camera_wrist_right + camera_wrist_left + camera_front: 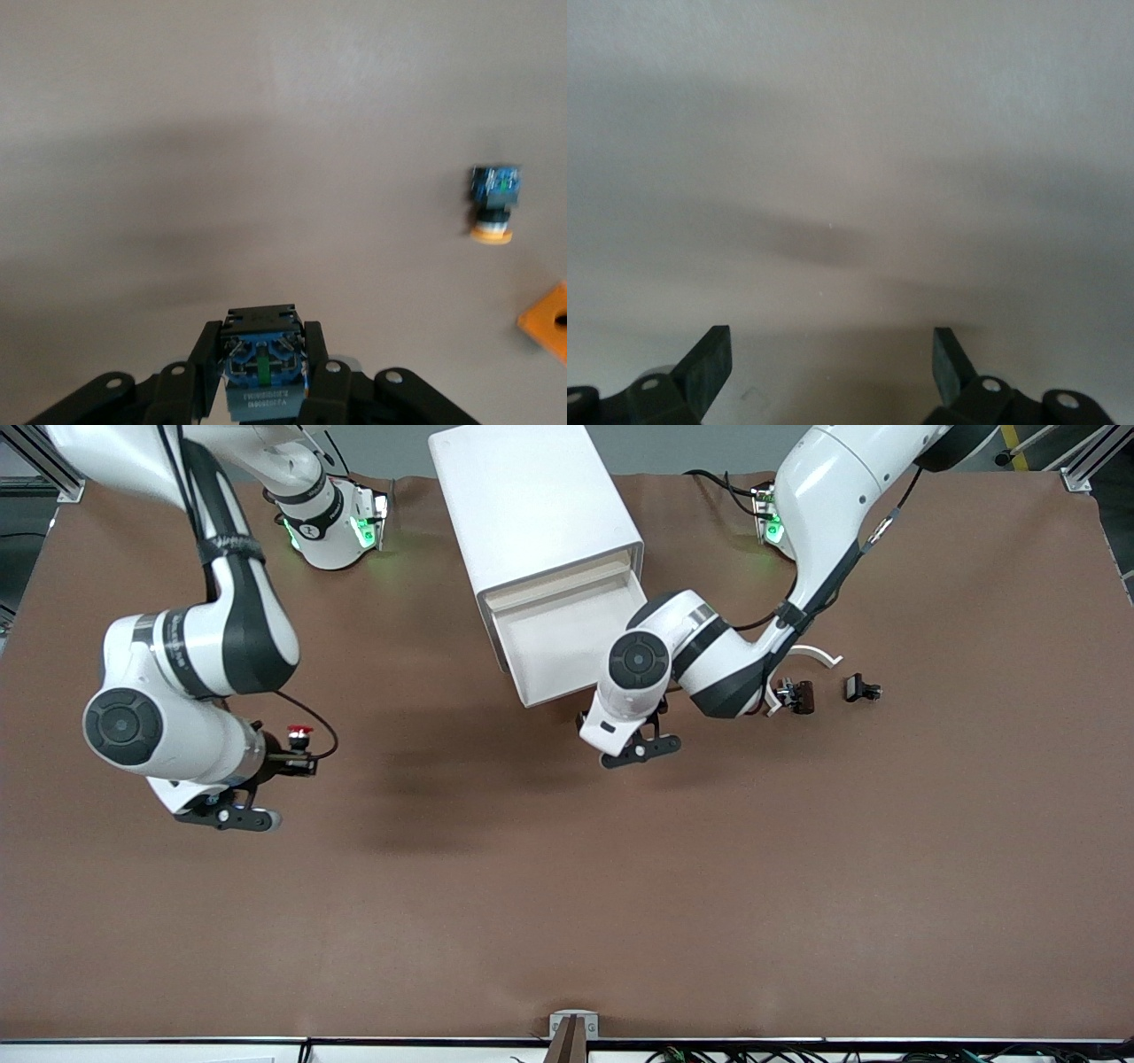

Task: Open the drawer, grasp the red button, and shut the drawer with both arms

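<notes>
The drawer [556, 693] stands pulled out of the white cabinet [532, 496], and its tray looks empty. My right gripper [297, 760] [263, 354] is shut on the button [299, 737], over the table toward the right arm's end. The button's red cap shows in the front view, and its black-and-blue body [263, 363] sits between the fingers in the right wrist view. My left gripper [620, 731] [830, 359] hangs open with nothing between its fingers, over the table beside the drawer's front corner.
A yellow-capped button [494, 204] and an orange cube [549, 326] lie on the table in the right wrist view. Two small black parts [797, 695] [861, 688] and a white curved piece [819, 655] lie toward the left arm's end.
</notes>
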